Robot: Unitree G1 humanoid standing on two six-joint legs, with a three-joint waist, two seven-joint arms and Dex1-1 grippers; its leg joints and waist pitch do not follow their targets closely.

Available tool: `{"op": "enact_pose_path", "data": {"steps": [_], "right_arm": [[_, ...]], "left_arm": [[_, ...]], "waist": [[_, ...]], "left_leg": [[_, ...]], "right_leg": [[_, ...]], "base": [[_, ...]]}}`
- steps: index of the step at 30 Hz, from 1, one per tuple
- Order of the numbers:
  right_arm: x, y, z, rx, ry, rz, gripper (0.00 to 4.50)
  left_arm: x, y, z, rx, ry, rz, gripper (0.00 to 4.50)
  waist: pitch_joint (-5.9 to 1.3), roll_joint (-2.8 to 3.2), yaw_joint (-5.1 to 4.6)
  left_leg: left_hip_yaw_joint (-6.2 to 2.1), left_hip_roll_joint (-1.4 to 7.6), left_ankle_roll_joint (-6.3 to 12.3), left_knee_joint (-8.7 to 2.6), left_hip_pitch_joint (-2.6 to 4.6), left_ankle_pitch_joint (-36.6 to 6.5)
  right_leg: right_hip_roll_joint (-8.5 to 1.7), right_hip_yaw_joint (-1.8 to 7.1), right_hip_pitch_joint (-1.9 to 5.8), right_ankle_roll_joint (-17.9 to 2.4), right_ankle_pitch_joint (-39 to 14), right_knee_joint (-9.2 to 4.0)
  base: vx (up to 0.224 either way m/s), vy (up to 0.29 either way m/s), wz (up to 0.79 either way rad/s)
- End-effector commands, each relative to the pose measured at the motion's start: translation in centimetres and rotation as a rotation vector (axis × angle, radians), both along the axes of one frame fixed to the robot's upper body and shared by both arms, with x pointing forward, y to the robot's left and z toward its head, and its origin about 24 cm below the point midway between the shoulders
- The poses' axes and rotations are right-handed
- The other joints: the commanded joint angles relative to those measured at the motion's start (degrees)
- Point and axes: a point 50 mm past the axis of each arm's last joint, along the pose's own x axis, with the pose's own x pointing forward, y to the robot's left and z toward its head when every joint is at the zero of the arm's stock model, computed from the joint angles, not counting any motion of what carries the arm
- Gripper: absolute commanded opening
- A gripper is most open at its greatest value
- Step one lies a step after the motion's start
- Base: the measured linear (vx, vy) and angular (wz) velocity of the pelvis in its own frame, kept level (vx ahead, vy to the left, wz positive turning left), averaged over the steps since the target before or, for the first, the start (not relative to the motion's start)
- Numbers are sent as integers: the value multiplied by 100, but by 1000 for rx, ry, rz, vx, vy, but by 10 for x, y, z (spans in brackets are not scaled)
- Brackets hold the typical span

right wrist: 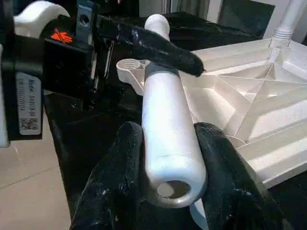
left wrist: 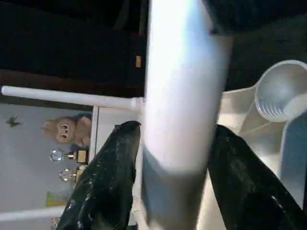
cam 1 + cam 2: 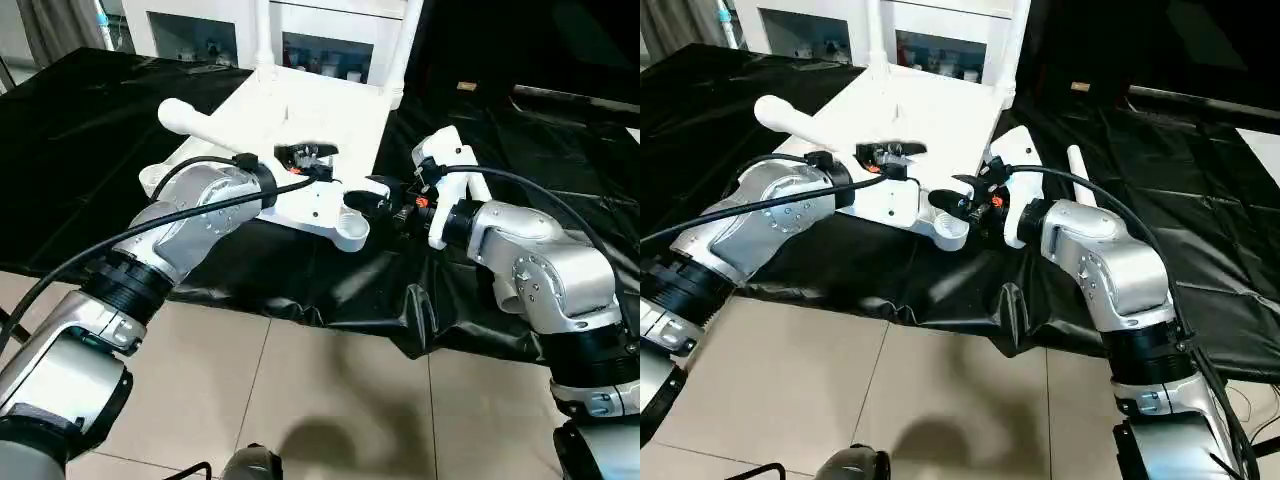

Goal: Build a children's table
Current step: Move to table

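The white table top (image 3: 320,110) lies ribbed side up on a black cloth. Two legs (image 3: 262,35) (image 3: 400,60) stand upright in its far corners. A third leg (image 3: 200,125) is held slanted in the air above the near edge, its rounded end up at the left. My left gripper (image 2: 175,129) is shut on this leg partway along, one black finger (image 2: 110,167) against each side. My right gripper (image 1: 170,127) is shut on the same leg (image 1: 168,120) at its open end. The empty near corner socket (image 3: 352,228) sits just beside both grippers. Another leg (image 3: 1080,165) lies on the cloth behind my right arm.
The black cloth (image 3: 90,170) covers a low platform whose front edge drops to a beige tiled floor (image 3: 300,400). A white cabinet (image 3: 215,40) with glass doors stands behind the table top. Black cables (image 3: 130,235) run along both forearms.
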Motion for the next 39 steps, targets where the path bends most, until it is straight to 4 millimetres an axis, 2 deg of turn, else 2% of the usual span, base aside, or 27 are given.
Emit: {"op": "enact_pose_path", "data": {"steps": [1, 4, 5, 12, 13, 15, 17, 19, 20, 21, 25, 28, 30, 31, 32, 35, 37, 38, 39], "right_arm": [[0, 0, 6, 9, -25, 6, 120], [0, 0, 7, 9, -28, 11, 120], [0, 0, 7, 8, -29, 12, 120], [-2, -1, 8, 18, -29, 20, 120], [-3, 0, 8, 27, -24, 26, 155], [-4, 0, 10, 47, -27, 43, 190], [-5, 1, 12, 69, -32, 57, 199], [-5, 1, 15, 87, -45, 58, 231], [-5, 1, 24, 140, -80, 61, 237], [-5, 1, 24, 140, -80, 61, 237], [-4, -1, 41, 253, -162, 49, 279], [-4, -10, 64, 500, -200, 24, 280], [-3, -12, 67, 539, -209, 14, 280], [-1, -17, 73, 617, -222, -16, 280], [0, -22, 78, 675, -233, -44, 280], [1, -26, 81, 710, -240, -62, 280], [5, -34, 84, 745, -259, -127, 280], [7, -37, 83, 729, -269, -155, 280], [7, -37, 83, 729, -269, -155, 280]], "left_arm": [[1, 1, 2, 20, 4, -5, 204], [1, 1, 1, 27, 10, -4, 189], [2, 1, 0, 31, 13, -5, 165], [3, -1, 2, 25, 7, -15, 153], [3, -1, 3, 21, 6, -16, 152], [4, -1, 5, 12, -3, -15, 152], [4, -1, 7, 5, -16, -13, 152], [5, -1, 9, -2, -24, -14, 152], [5, -1, 12, -10, -36, -17, 152], [5, -1, 12, -10, -36, -17, 152], [6, 1, 18, -39, -55, -17, 152], [7, 6, 34, -113, -106, 5, 152], [7, 7, 37, -131, -114, 10, 152], [6, 11, 46, -200, -125, 27, 152], [5, 16, 60, -301, -142, 43, 152], [4, 19, 69, -370, -153, 52, 152], [-2, 28, 101, -608, -170, 60, 152], [-5, 35, 119, -754, -163, 58, 152], [-5, 35, 119, -754, -163, 58, 152]], "waist": [[-546, 17, 4], [-547, 23, 6], [-550, 55, 10], [-550, 44, 5], [-550, 41, 3], [-552, 36, 5], [-552, 37, 10], [-551, 30, 6], [-551, 29, 7], [-554, 17, 6], [-554, 24, 6], [-551, 20, -11], [-552, 30, -6], [-551, 11, -10], [-554, 26, -16], [-551, 30, -20], [-551, 20, -13], [-553, 23, -9], [-553, 24, -2]], "left_leg": [[-281, 613, -196, -428, 302, -949], [-286, 617, -217, -431, 306, -969], [-291, 616, -228, -426, 305, -969], [-292, 616, -263, -431, 308, -1026], [-293, 615, -253, -432, 306, -1020], [-291, 616, -251, -431, 310, -1022], [-292, 619, -212, -422, 305, -1020], [-290, 621, -198, -425, 305, -1004], [-285, 624, -185, -423, 308, -1001], [-286, 624, -179, -423, 304, -1003], [-280, 625, -184, -424, 309, -1017], [-281, 626, -151, -428, 316, -989], [-277, 623, -189, -433, 319, -994], [-275, 625, -201, -439, 330, -984], [-276, 621, -239, -435, 326, -963], [-264, 605, -288, -436, 321, -993], [-248, 589, -307, -422, 314, -963], [-242, 594, -358, -405, 313, -897], [-241, 580, -347, -399, 310, -883]], "right_leg": [[-737, 323, 166, -1188, 560, -404], [-739, 321, 166, -1201, 597, -399], [-742, 323, 163, -1206, 627, -394], [-739, 325, 169, -1221, 675, -395], [-737, 323, 173, -1222, 685, -393], [-737, 321, 171, -1223, 681, -394], [-749, 325, 176, -1236, 667, -396], [-745, 323, 173, -1231, 665, -393], [-753, 327, 165, -1239, 675, -395], [-752, 323, 166, -1241, 668, -389], [-761, 323, 157, -1251, 600, -396], [-757, 316, 145, -1280, 584, -386], [-745, 304, 134, -1263, 549, -381], [-753, 305, 134, -1280, 553, -380], [-749, 296, 125, -1309, 556, -362], [-742, 290, 125, -1315, 488, -369], [-759, 295, 130, -1303, 442, -376], [-772, 286, 132, -1375, 486, -357], [-760, 279, 122, -1402, 484, -367]], "base": [[0, 0, 0], [0, 0, 0], [0, 0, 0], [0, 0, 0], [0, 0, 0], [0, 0, 0], [0, 0, 0], [0, 0, 0], [0, 0, 0], [0, 0, 0], [0, 0, 0], [0, 0, 0], [0, 0, 0], [0, 0, 0], [0, 0, 0], [0, 0, 0], [0, 0, 0], [0, 0, 0], [0, 0, 0]]}}
